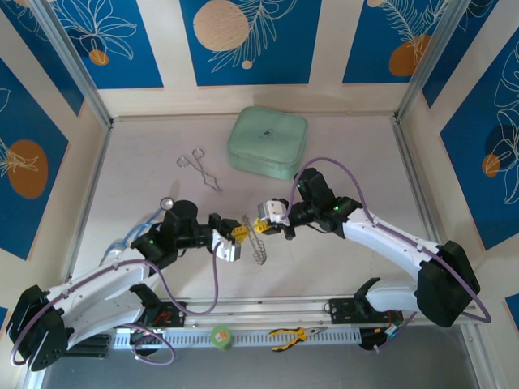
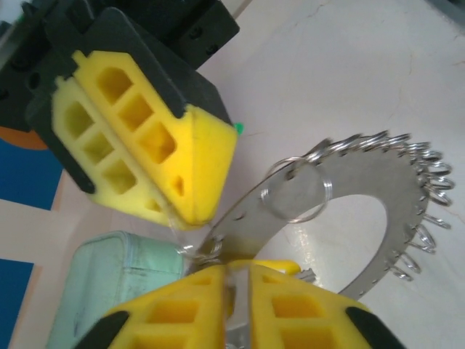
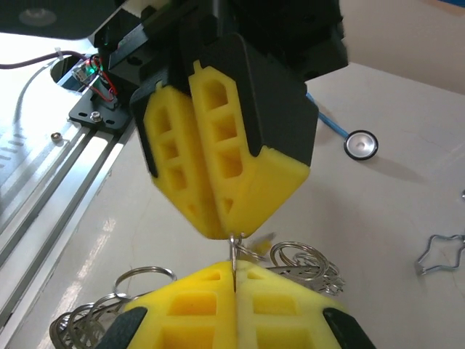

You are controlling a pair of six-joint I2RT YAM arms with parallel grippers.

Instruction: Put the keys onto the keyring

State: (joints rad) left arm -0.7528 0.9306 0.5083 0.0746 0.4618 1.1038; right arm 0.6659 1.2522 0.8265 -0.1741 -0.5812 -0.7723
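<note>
Your right claw (image 3: pixel 234 275) has its yellow foam pads pressed together on a thin wire loop of the keyring (image 2: pixel 363 178). The keyring is a flat steel crescent fringed with small split rings. It sits between both claws, in the air over about the middle of the tabletop. The pads of your left claw (image 2: pixel 236 275) are almost closed at the band's edge, and you cannot tell whether they grip it.
</note>
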